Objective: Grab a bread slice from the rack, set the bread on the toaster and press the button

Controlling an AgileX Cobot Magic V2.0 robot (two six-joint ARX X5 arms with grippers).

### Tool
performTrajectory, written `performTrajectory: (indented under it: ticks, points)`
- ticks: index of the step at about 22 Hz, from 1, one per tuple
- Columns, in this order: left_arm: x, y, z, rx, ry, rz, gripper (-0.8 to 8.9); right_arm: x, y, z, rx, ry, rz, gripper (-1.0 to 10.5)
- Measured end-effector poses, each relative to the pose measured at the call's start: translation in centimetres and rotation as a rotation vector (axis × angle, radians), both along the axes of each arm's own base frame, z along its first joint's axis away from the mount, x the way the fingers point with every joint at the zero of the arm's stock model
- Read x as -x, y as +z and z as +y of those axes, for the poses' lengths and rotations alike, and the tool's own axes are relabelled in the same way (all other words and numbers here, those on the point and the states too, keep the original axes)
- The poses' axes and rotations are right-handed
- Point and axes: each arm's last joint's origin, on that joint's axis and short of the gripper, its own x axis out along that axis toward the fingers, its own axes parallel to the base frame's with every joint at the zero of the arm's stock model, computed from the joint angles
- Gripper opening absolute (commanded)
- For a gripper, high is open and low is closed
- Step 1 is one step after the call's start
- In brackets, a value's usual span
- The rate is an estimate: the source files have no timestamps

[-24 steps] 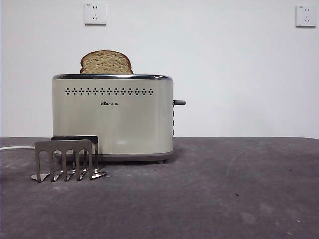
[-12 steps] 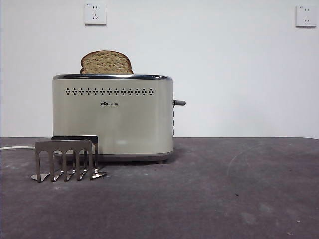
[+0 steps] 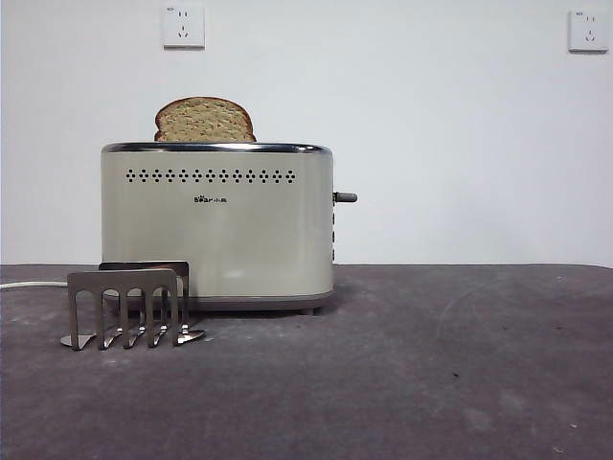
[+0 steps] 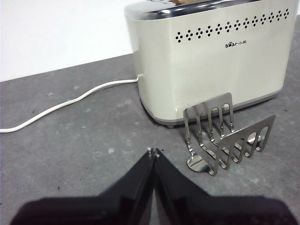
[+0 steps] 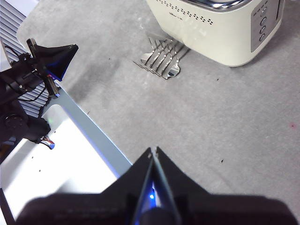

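The slice of bread stands upright in the toaster, its rounded top above the chrome rim. The button sticks out high on the toaster's right end. The empty rack stands on the table before the toaster's left corner. Neither arm shows in the front view. My left gripper is shut and holds nothing, low over the table a little short of the rack and toaster. My right gripper is shut and empty, high and far back from the toaster and rack.
A white power cord trails across the grey table from the toaster's left end. Two wall sockets sit on the white wall behind. In the right wrist view my black left arm and its gripper reach in over the table's edge.
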Motion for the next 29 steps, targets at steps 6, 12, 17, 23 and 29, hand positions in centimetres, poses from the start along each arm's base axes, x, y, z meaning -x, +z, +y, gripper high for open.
performTrajectory:
  ticks: [6,12,17,23,29]
  points:
    - [0.0,0.0,0.0,0.006,0.001,0.001,-0.04,0.0,0.0,0.0,0.0,0.0,0.0,0.0]
    - [0.0,0.0,0.0,0.008,0.001,0.002,-0.04,0.0,0.0,0.0,0.0,0.0,0.0,0.0]
    - [0.0,0.0,0.0,0.008,0.001,0.002,-0.04,1.1,1.0,-1.8,0.042,-0.102,-0.099,0.0]
    - [0.0,0.0,0.0,0.008,0.001,0.002,-0.04,5.8,5.1,-4.6,-0.102,-0.301,-0.513,0.0]
    - [0.0,0.0,0.0,0.008,0.001,0.002,-0.04,7.9,1.4,-6.4,-0.141,-0.459,-0.708,0.0]
